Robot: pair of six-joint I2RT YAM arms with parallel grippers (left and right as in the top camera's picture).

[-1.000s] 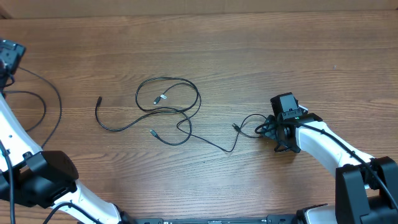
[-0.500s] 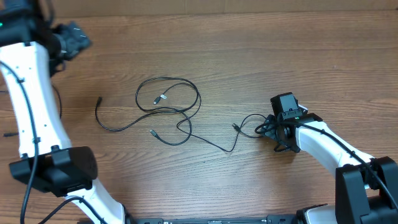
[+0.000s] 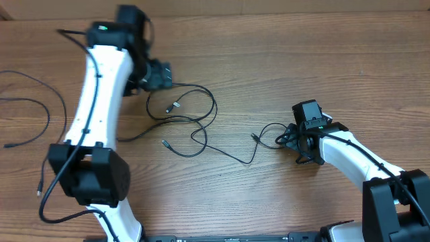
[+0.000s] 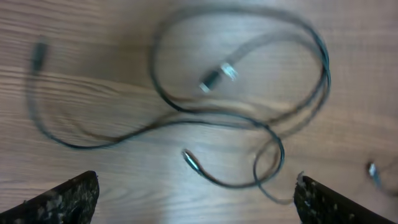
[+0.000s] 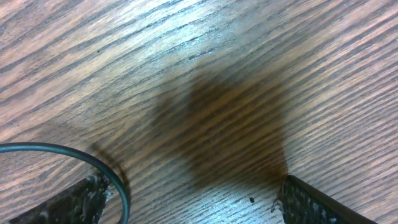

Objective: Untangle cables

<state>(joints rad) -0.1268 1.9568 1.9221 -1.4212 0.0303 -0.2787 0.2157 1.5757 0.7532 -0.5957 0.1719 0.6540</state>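
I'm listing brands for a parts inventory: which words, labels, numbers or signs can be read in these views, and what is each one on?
None: no text is readable in any view.
Cables: plain black, no print visible.
Silver-tipped plug: blurred, any marking is unreadable.
White arm shells: no label shows.
Table: only wood grain.

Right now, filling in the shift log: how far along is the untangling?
Done: the thin black cables lie spread flat on the wooden table, no tight knot. In hand: nothing; the left end effector hangs open above the big loop, the right end effector open beside a cable bend. Left: the crossing mid-table needs separating.
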